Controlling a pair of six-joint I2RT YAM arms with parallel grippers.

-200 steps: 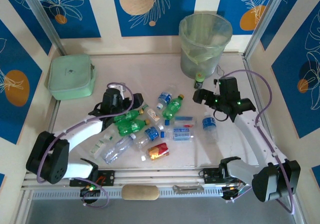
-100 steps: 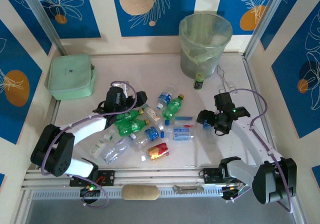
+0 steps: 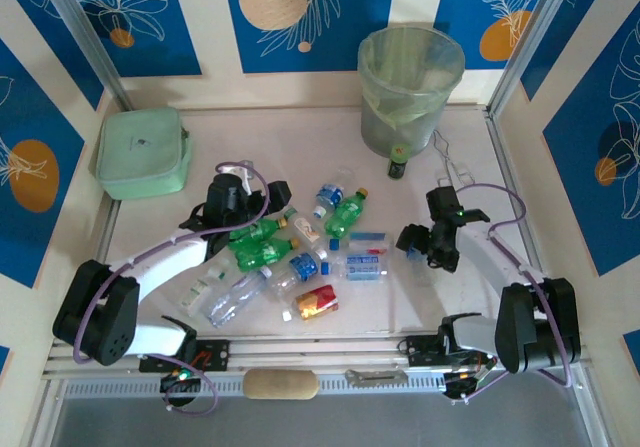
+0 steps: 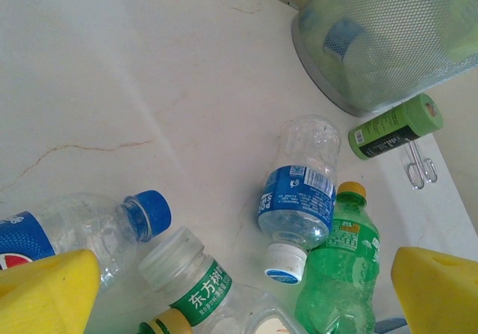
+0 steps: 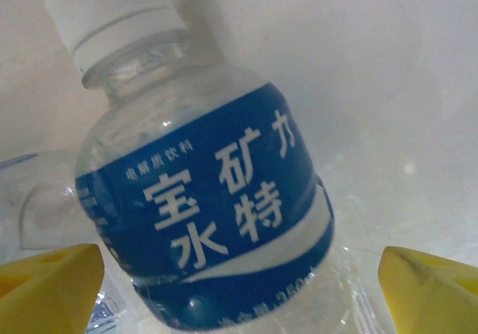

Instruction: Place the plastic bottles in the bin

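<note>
The bottles lie scattered across the middle of the table, well apart from the bin at the far edge; one blue-labelled bottle, white-capped and lying on its side, sits between the spread fingers of the right gripper, jaws open around it; the left gripper hangs open over the pile's left side; a green-topped container sits just beside the bin; a mint pouch lies far left.
</note>
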